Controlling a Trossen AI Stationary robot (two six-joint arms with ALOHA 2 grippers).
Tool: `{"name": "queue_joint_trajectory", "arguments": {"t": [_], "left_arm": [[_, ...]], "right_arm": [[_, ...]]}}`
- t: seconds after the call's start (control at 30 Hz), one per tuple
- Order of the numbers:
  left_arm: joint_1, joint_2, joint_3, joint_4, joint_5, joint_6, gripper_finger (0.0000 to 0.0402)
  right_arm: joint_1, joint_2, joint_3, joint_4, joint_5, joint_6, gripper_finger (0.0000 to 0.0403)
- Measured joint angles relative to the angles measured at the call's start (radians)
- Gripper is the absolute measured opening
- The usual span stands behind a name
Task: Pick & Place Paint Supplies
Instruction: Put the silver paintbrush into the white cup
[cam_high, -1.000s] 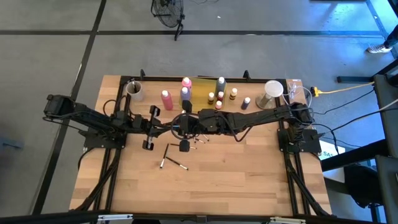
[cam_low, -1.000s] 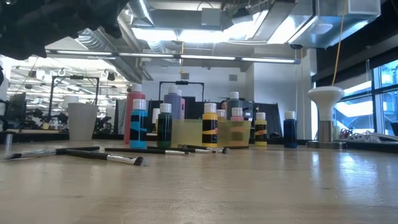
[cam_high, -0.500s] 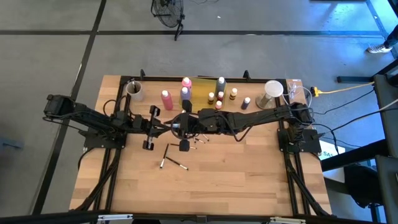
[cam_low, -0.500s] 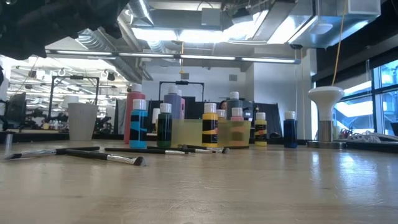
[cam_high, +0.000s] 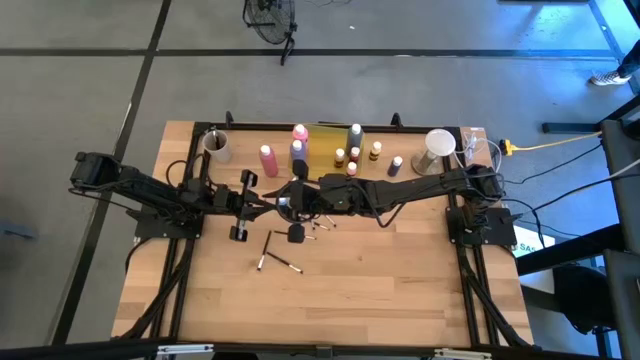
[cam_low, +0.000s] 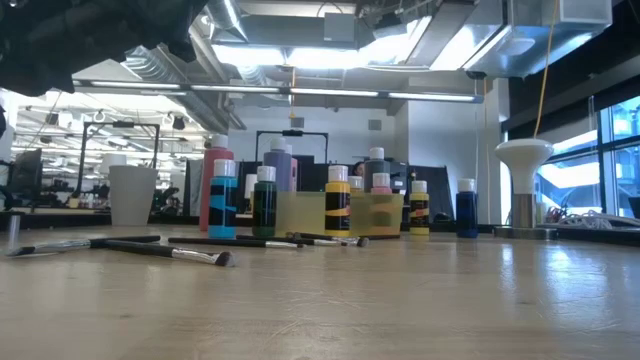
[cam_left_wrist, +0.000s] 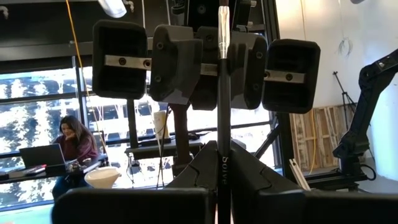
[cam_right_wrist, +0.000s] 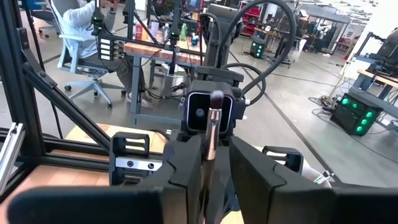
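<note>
Far left corner of the table (cam_high: 400, 290) has a pale cup (cam_high: 214, 146), can't make out what's in it. Right of that is a pink squeeze bottle (cam_high: 267, 160), then another pink one (cam_high: 300, 133) further back with a purple bottle (cam_high: 298, 152) just in front of it.

Both arms meet mid-table, right in front of that bottle row. The left gripper (cam_left_wrist: 224, 152) comes in from the left with its jaws clamped on a thin dark brush (cam_left_wrist: 224, 112), held up off the table. The right gripper (cam_right_wrist: 214, 146) faces it from the other side. The brush's bristle end sits between its jaws, but they look a little apart, with a gap on either side of the handle. So the brush is basically bridged between the two, and the arms hide a good chunk of the table's middle from above.

Nearer than the arms, two loose brushes (cam_high: 268, 250) (cam_high: 283, 264) lie flat and almost touching, with a couple more (cam_high: 322, 224) just below the right arm.

The see-through yellow tray (cam_high: 322, 140) is at the far edge. The grey bottle (cam_high: 355, 135) and a few small white-capped bottles (cam_high: 341, 156) seem to stand in it. One more small bottle (cam_high: 375, 150) is just right of it, then a blue one (cam_high: 397, 165), then a white round cup thing (cam_high: 438, 145) by the right corner.
</note>
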Motion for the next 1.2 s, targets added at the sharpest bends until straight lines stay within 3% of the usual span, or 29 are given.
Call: {"name": "queue_joint_trajectory", "arguments": {"t": [0.7,1.03,1.2], "left_arm": [[0.000,0.000,0.009,-0.007,0.000,0.001,0.0010],[0.000,0.000,0.009,-0.010,0.000,0.005,0.0010],[0.000,0.000,0.009,-0.019,0.000,0.006,0.0010]], "right_arm": [[-0.011,0.022,0.000,0.034,-0.026,-0.001,0.0087],[-0.011,0.022,0.000,0.021,-0.027,-0.006,0.0017],[-0.011,0.022,0.000,0.013,-0.027,-0.008,0.0016]]}}
